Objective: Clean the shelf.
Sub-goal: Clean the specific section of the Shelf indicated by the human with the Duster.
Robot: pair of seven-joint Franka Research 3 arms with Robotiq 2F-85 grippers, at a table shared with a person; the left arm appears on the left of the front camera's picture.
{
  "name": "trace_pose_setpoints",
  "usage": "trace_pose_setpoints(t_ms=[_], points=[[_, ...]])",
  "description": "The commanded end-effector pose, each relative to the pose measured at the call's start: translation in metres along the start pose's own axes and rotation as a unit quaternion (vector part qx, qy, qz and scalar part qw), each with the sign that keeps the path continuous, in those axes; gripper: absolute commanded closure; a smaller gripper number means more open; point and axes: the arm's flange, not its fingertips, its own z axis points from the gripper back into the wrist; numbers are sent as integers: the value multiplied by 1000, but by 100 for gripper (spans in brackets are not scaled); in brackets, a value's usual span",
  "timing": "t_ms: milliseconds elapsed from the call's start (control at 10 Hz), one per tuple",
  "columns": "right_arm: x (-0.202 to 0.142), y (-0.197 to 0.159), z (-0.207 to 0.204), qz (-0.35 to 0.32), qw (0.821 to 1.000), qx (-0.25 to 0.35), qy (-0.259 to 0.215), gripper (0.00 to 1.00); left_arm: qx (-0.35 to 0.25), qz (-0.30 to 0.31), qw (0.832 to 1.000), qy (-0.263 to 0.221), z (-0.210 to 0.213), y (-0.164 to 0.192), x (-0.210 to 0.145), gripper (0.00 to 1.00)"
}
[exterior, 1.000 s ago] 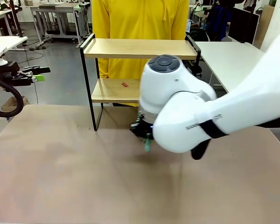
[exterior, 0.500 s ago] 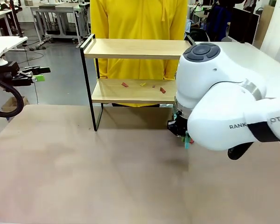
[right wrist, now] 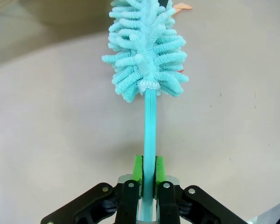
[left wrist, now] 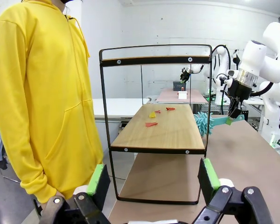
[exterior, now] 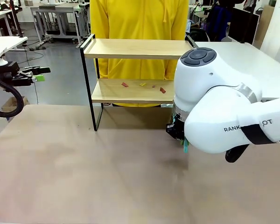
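Shelf (exterior: 137, 48) stands at the far side of the bench (exterior: 74, 168), directly in front of a person (exterior: 140, 18) in a yellow hoodie. Its lower board carries a few small red and yellow scraps (exterior: 142, 84). The only writing that can be read is "RANK" and "OT" on the white casing of the right arm (exterior: 233, 116), split by a black band. The right hand (exterior: 177, 132) hangs just off the near right corner of the lower board, its fingers clamped tight on the thin handle of a fluffy teal duster (right wrist: 147, 56). In the left wrist view the duster head sits at the board's edge, but I cannot tell whether it touches. The left hand (left wrist: 154, 179) is off to one side of the shelf, fingers spread wide with nothing between them. A second ago the right arm covered the middle of the lower board and hid most of the scraps. Half a second ago it had swung to the right, and since then it has crept slightly left and down. The scraps lie where they did half a second ago.
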Motion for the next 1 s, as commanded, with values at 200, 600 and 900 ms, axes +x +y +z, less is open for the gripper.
trace_pose_setpoints(t_ms=[200,600,900], points=[[-9,-12,33,87,995,44,12,87,-1,-7,1000,-1,0,-2,4,0],[-21,-28,69,286,948,126,60,87,-1,-7,1000,-1,0,-2,4,0],[-30,-55,105,405,898,143,100,87,-1,-7,1000,-1,0,-2,4,0]])
